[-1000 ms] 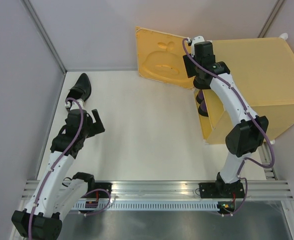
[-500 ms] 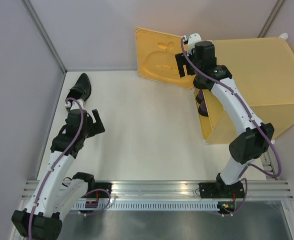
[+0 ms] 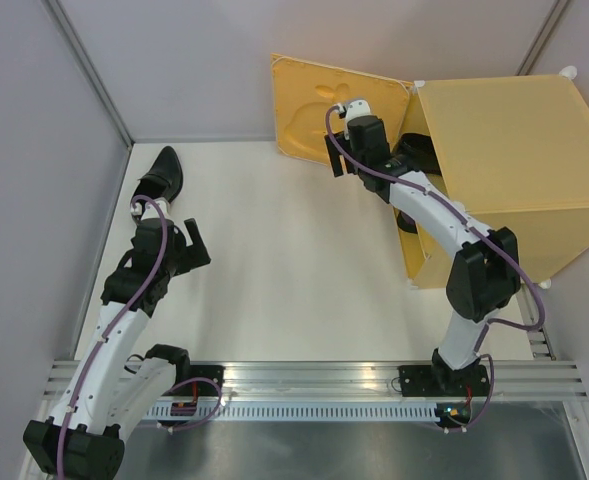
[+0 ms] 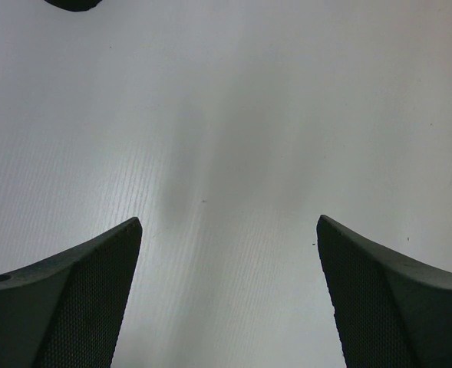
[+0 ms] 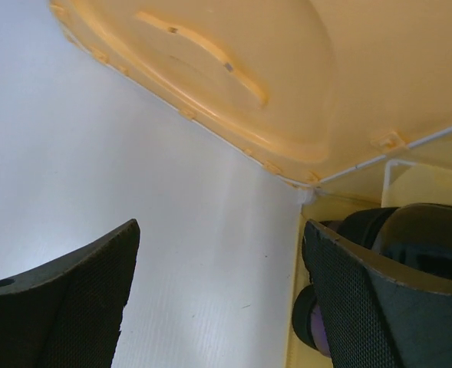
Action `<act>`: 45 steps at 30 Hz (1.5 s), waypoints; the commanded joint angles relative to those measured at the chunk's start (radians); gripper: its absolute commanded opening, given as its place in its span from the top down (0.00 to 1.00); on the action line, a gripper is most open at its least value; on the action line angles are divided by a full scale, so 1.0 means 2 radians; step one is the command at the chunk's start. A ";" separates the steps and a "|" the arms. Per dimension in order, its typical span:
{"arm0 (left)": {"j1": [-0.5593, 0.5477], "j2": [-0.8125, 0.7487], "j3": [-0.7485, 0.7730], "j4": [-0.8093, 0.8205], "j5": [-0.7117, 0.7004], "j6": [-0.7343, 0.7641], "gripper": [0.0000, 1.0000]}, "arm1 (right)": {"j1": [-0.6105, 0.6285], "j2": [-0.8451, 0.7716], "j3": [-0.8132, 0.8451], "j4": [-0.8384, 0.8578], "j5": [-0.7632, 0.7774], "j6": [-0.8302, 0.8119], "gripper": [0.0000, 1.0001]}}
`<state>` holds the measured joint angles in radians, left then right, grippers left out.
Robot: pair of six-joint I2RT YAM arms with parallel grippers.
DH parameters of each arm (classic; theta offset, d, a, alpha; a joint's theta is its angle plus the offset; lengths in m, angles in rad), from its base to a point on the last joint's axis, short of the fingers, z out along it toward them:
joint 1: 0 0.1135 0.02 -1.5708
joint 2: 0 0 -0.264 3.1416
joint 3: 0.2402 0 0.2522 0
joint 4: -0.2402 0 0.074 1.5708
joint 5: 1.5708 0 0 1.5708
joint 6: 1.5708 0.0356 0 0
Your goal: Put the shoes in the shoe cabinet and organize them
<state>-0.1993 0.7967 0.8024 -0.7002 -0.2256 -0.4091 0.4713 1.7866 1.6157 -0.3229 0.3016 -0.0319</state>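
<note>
Right arm has pulled back out of the shoe cabinet [image 3: 514, 160] and swung left, and now sits in front of the open door [image 3: 319, 120]. Right fingers [image 5: 72, 299] are spread wide, holding nothing, above the tabletop [image 3: 294, 250] just beside the cabinet's opening. Inside the opening sits a black shoe [image 5: 421, 238], with a purple shoe [image 5: 311, 331] below it in the wrist view. Left fingers [image 4: 64, 299] are spread wide too, empty, hovering over the tabletop. Second black shoe [image 3: 159, 175] lies far left on the tabletop, just beyond the left arm, outside the cabinet.
</note>
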 commanded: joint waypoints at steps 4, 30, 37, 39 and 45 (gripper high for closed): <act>0.001 -0.003 -0.002 0.018 0.007 0.018 0.03 | -0.004 0.027 -0.007 0.066 0.145 0.033 0.09; 0.001 0.000 -0.001 0.019 0.009 0.019 0.03 | -0.046 -0.039 -0.071 0.064 0.185 0.041 0.09; 0.001 -0.001 -0.002 0.020 0.007 0.019 0.03 | -0.054 -0.037 -0.071 0.058 0.177 0.047 0.09; 0.001 0.000 -0.002 0.019 0.007 0.019 0.03 | -0.054 -0.038 -0.072 0.057 0.176 0.047 0.09; 0.001 -0.001 -0.002 0.019 0.007 0.019 0.03 | -0.057 -0.040 -0.072 0.049 0.180 0.060 0.09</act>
<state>-0.1993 0.7967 0.8024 -0.7002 -0.2253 -0.4088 0.3809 1.7531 1.4773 -0.2035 0.6250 0.0650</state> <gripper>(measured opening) 0.969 0.913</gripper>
